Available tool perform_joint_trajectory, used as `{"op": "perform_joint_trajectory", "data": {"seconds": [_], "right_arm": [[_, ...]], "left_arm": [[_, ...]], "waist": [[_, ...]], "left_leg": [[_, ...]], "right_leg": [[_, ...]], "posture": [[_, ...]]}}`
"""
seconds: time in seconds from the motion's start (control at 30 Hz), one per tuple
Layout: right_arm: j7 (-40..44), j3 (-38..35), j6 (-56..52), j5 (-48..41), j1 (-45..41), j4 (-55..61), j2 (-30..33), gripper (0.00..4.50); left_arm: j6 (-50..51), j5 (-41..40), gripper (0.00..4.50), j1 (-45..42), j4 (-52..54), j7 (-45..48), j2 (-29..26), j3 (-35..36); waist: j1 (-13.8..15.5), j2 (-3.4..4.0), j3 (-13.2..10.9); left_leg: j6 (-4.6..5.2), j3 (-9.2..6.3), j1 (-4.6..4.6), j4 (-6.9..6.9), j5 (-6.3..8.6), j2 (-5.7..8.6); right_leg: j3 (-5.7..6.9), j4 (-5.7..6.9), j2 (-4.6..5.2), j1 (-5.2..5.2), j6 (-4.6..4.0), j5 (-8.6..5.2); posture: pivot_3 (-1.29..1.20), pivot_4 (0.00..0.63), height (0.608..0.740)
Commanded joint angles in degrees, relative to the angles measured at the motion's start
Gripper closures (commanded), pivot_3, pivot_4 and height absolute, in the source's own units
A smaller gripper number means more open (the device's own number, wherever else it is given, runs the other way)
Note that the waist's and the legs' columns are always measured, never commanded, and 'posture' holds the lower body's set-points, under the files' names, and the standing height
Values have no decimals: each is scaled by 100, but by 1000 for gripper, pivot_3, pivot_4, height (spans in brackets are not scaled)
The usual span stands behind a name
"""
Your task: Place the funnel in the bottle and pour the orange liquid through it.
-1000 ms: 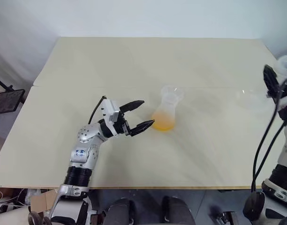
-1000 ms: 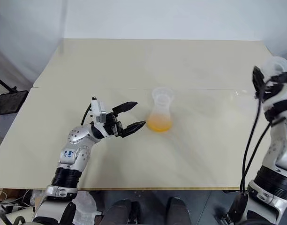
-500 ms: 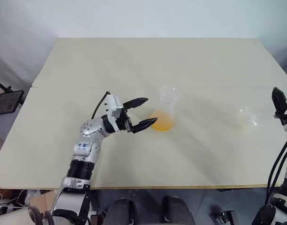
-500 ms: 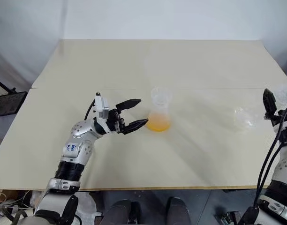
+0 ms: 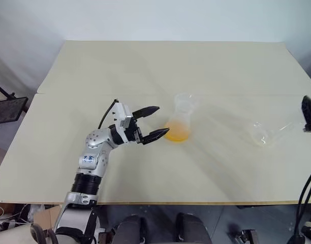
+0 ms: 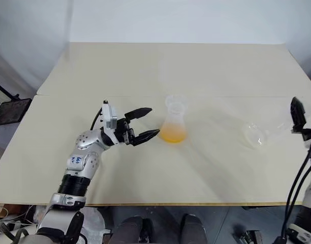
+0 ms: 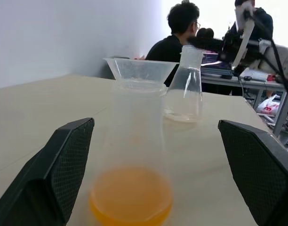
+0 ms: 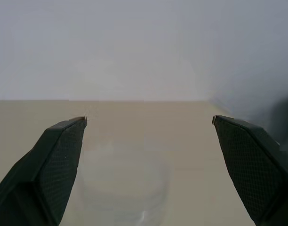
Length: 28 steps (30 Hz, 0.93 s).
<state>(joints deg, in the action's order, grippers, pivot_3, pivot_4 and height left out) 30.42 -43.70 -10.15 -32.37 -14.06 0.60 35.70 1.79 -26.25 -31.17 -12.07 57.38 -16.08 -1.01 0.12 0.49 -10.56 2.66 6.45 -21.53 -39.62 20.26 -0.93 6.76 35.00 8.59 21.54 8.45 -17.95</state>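
The bottle (image 5: 179, 122) stands upright in the middle of the table, with the funnel (image 5: 185, 100) seated in its neck. The orange liquid (image 5: 176, 133) pools in its base. In the left wrist view the funnel (image 7: 140, 70) rests on the bottle (image 7: 134, 141) above the orange liquid (image 7: 131, 195). My left gripper (image 5: 161, 121) is open just left of the bottle, both fingers pointing at it, not touching it. My right gripper (image 5: 308, 114) is open at the table's right edge, close to the clear pouring vessel.
A larger clear long-necked pouring vessel (image 5: 267, 133) stands free on the table's right side, just left of my right gripper; its rim (image 8: 125, 188) lies below the open fingers. A seam crosses the tan table (image 5: 145, 61). A person (image 7: 179, 33) sits beyond the table.
My right gripper has opened and let go of the clear pouring vessel, which now stands on the table. The right arm has drawn back to the right. The left gripper has kept still.
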Motion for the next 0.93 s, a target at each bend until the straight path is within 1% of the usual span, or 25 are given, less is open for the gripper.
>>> {"op": "perform_joint_trajectory", "data": {"seconds": [0.03, 0.13, 0.23, 0.33, 0.4, 0.47, 0.53, 0.6, 0.67, 0.8, 0.93], "right_arm": [[188, -368, -72, -527, 0, 582, 413, 22], [567, -253, -437, -976, 40, 873, 770, 22], [1316, 129, -880, -1238, 392, 1275, 1208, 22], [1925, 420, -951, -1363, 833, 1688, 1297, 22], [2459, 647, -651, -1180, 1302, 1992, 1201, 22], [2773, 782, -248, -1012, 1610, 2105, 996, 22], [3009, 868, -301, -1096, 1886, 2146, 965, 22], [3765, 1101, -53, -827, 2550, 2156, 1056, 22], [4271, 1226, 402, -521, 2968, 2030, 1041, 22], [4380, 1153, 793, -439, 3026, 1709, 935, 22], [4391, 1215, 1055, -315, 2970, 1408, 879, 22]], "left_arm": [[-55, 18, 0, 19, 153, 183, -301, 161], [49, -47, 0, 29, 136, 313, -571, 242], [193, -111, 0, 41, 182, 555, -874, 293], [241, -14, 0, 104, 174, 644, -1128, 313], [209, 67, 0, 191, 148, 712, -1295, 318], [193, 87, 0, 292, 179, 742, -1409, 340], [181, 132, 0, 384, 226, 722, -1507, 352], [165, 221, 0, 592, 361, 767, -1700, 368], [226, 156, 0, 787, 557, 773, -1825, 450], [312, 72, 0, 1075, 765, 741, -1977, 542], [316, 71, 0, 1297, 1027, 609, -1994, 670]], "waist": [[-3, 0, 0], [-8, 0, 0], [-1, -1, 0], [26, -3, -1], [68, -3, -2], [99, -4, -2], [129, -4, -2], [149, -8, -3], [143, -14, -6], [120, -14, -7], [111, -14, -6]], "left_leg": [[0, 0, 0, 0, 0, -1], [0, 0, 1, 0, 0, -3], [1, 0, 1, 0, 1, -3], [1, -1, 1, 0, 1, -3], [2, -3, 1, 0, 1, -1], [2, -4, 1, 3, 2, 0], [2, 1, 0, 1, 2, 2], [2, -2, -1, -5, 1, 3], [3, -10, 0, 0, 2, 3], [3, 6, 2, -6, 2, 1], [3, 10, 21, -1, 2, -5]], "right_leg": [[1, -1, -1, 0, 0, 0], [1, -1, -1, 0, 0, 0], [-1, -2, -1, 0, 0, 0], [1, -3, -1, -3, 0, 0], [2, -2, 1, -3, 0, 0], [4, -6, 0, -3, 0, 0], [0, -7, 1, -1, 0, 0], [1, -8, 2, -5, 2, 1], [5, -8, 1, -7, 2, 1], [-5, -15, 3, -8, 2, 1], [-14, -8, 2, -14, 2, 1]], "posture": [[0, 150, 740], [0, 150, 740], [0, 150, 740], [0, 150, 740], [0, 150, 740], [0, 150, 740], [0, 150, 740], [0, 150, 740], [0, 150, 740], [0, 150, 740], [0, 150, 740]]}}
